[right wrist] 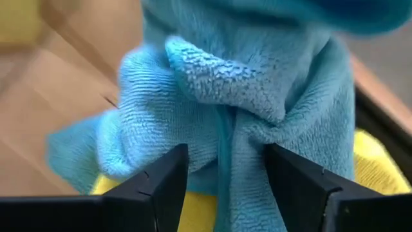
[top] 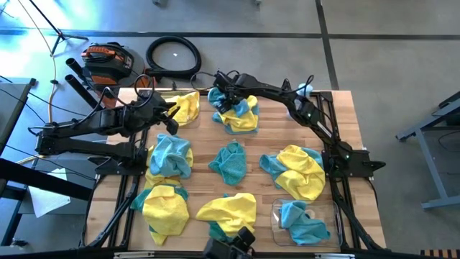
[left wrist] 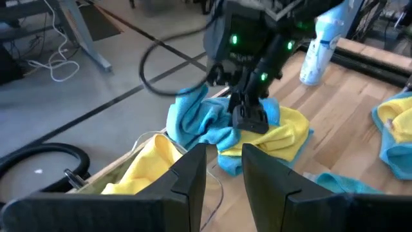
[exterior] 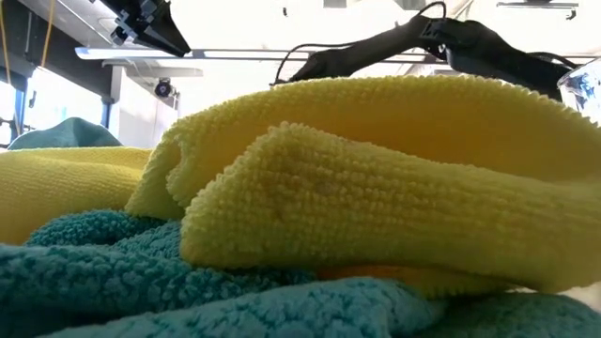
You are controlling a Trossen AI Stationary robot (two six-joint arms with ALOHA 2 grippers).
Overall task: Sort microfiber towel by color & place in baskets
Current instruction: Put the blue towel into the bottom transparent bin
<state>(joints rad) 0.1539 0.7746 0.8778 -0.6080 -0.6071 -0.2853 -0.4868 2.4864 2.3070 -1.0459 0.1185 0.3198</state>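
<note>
Right gripper point(right wrist: 222, 177) at the far edge of the table point(top: 266, 137), fingers spread apart with a bunched teal towel point(right wrist: 238, 109) standing between them; can't tell if the pads actually press it. That teal towel sits on top of a yellow towel point(top: 248, 122) in the far-centre pile.

Left gripper point(left wrist: 224, 169) hovers near the far-left corner, fingers parted with a narrow gap, nothing between them. Just beside it lies another yellow towel point(top: 185, 106). Its wrist view looks across at the right arm working the pile.

Rest of the towels are spread over the wood in mixed teal/yellow heaps: one at left-middle point(top: 170, 156), a teal one at centre point(top: 228, 162), a yellow-over-teal heap at right point(top: 298, 171), two more at the near edge.

Clear basket point(top: 336, 229) at the near-right corner holds one teal towel point(top: 302, 221). Spray bottle point(left wrist: 318, 44) stands at the far-right edge.
</note>
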